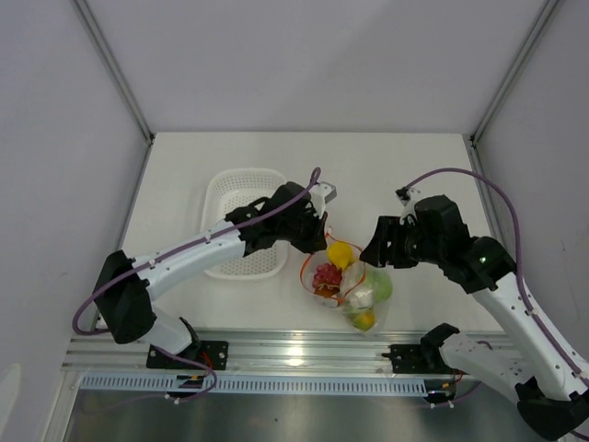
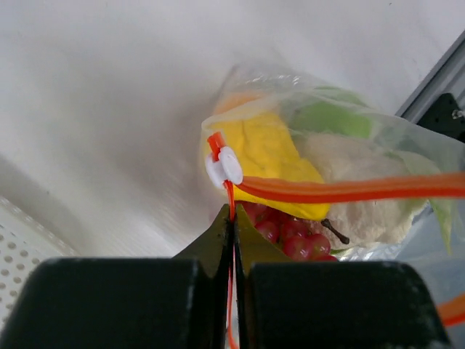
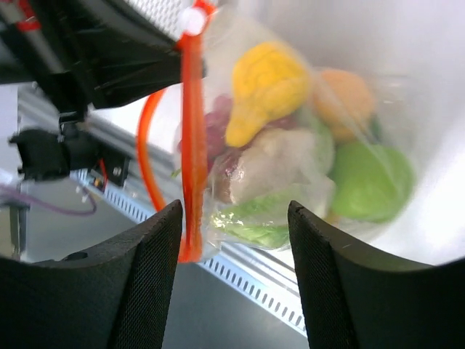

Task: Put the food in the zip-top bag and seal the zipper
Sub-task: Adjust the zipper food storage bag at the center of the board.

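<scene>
The clear zip-top bag [image 1: 354,290] lies at the table's near edge between the arms, holding the food: a yellow fruit [image 1: 340,254], purple-red grapes [image 1: 326,275], white cauliflower [image 1: 360,295] and a green apple [image 1: 381,285]. My left gripper [image 2: 234,212] is shut on the orange-red zipper strip [image 2: 349,189], just below its white slider [image 2: 224,167]. My right gripper [image 3: 234,211] is open, its fingers [image 3: 149,247] standing by the bag's zipper mouth without touching it.
A white perforated basket [image 1: 241,221] stands to the left of the bag, under the left arm. The metal rail [image 1: 304,354] runs along the table's near edge right below the bag. Grey walls close in the table.
</scene>
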`<state>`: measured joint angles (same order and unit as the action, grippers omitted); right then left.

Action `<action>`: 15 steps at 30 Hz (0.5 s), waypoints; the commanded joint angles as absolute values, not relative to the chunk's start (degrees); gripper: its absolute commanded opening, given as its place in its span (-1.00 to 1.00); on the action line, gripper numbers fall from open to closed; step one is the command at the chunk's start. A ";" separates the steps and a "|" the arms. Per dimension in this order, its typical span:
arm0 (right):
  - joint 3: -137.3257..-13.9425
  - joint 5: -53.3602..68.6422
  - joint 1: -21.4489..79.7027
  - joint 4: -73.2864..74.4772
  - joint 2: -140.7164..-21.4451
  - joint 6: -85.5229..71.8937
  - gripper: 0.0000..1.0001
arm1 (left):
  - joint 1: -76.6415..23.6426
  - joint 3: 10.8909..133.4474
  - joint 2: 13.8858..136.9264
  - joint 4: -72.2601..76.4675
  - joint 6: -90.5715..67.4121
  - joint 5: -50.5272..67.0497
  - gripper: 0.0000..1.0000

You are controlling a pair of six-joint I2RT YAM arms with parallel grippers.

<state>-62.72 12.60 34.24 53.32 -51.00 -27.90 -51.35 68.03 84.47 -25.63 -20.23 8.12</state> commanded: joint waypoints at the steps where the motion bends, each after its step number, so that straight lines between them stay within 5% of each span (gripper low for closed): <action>1: -67.94 5.89 30.33 57.12 -50.98 -26.02 0.25 | -48.35 73.91 84.99 -21.53 -13.80 15.64 -0.99; 10: -64.16 0.52 22.07 62.14 -49.66 -29.18 0.24 | -47.29 79.19 91.92 -21.01 -14.33 20.83 -0.99; 15: -65.38 9.75 20.66 56.52 -43.60 -28.66 0.27 | -47.02 83.31 95.18 -21.80 -14.33 22.06 -0.99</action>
